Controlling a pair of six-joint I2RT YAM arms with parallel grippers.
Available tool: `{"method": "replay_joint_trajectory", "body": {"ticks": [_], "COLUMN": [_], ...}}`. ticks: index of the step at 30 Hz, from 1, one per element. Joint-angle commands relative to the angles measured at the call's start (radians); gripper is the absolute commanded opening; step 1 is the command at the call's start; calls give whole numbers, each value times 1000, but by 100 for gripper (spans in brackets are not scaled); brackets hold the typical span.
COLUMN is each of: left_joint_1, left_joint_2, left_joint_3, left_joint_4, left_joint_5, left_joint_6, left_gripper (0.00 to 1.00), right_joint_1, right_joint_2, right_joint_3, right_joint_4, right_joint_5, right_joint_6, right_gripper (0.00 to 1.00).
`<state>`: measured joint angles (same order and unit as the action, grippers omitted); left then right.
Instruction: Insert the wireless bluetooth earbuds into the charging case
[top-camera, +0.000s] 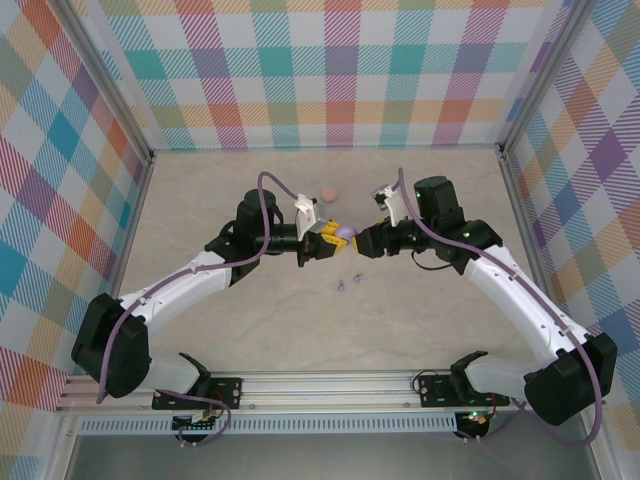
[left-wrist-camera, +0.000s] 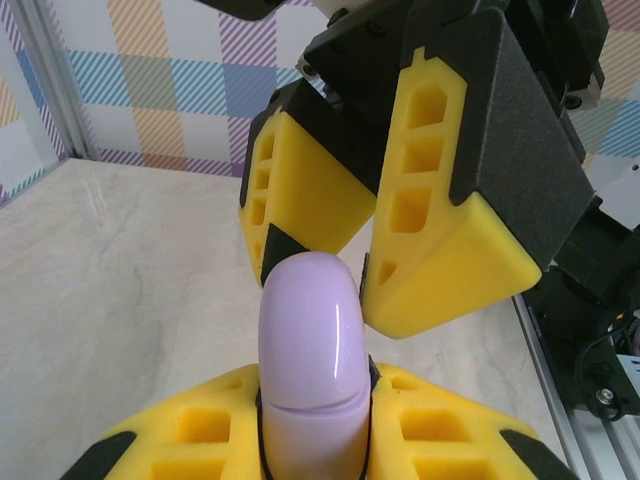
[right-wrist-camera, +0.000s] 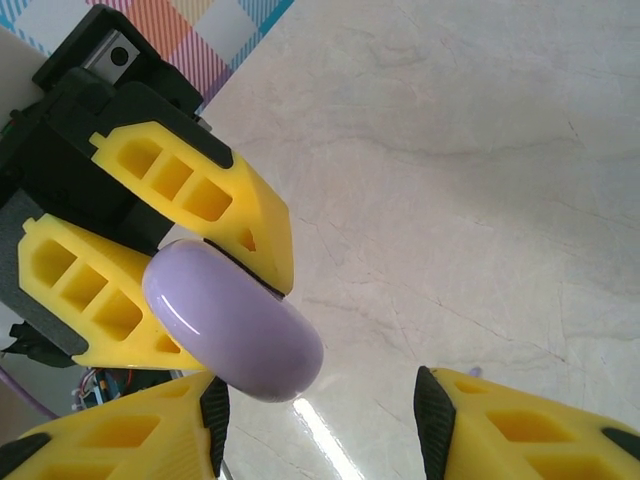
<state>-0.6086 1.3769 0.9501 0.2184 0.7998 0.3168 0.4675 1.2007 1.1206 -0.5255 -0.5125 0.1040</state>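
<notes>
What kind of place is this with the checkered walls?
Probably a robot practice booth in a lab: a left arm and right arm bolted to a metal rail, plaid walls boxing in a table, the left gripper holding a lilac case.

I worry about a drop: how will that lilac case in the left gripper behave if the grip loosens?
The lilac charging case looks glossy, with a sharp highlight, so it may slip between the left gripper's pads. Its rounded pebble shape would probably roll or rock on the table. No dent shows where clamped, so likely rigid.
</notes>
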Motion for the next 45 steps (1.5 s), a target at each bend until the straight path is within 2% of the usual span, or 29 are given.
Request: {"method": "replay_joint_trajectory", "body": {"ticks": [1, 14, 20, 24, 30, 33, 37, 45], "left_joint_1": [-36, -42, -41, -34, -7, -1, -1, -16], "left_joint_2": [-33, -41, -35, -22, -34, -55, -95, -200], "left_joint_3": [10, 14, 8, -12, -71, -97, -124, -197], "left_joint_4": [-27, -47, -30, 15, 126, 160, 167, 154], "left_joint_5": [61, 70, 5, -48, -46, -31, -20, -47], "left_joint_6": [39, 49, 18, -28, -118, -148, -175, -239], "left_gripper": [19, 19, 19, 20, 20, 20, 20, 21], "right_joint_1": [0, 0, 0, 0, -4, -17, -26, -26], "right_joint_2": [-13, -6, -35, -72, -112, -79, -2, 175], "right_joint_3": [28, 30, 23, -2, -56, -56, -56, -70], "right_joint_4": [33, 35, 37, 45, 35, -14, -60, -87], "right_joint_5": [67, 79, 93, 170, 393, 451, 447, 345], "right_joint_6": [24, 34, 33, 42, 95, 119, 133, 127], "right_gripper": [54, 55, 58, 59, 61, 61, 62, 58]}}
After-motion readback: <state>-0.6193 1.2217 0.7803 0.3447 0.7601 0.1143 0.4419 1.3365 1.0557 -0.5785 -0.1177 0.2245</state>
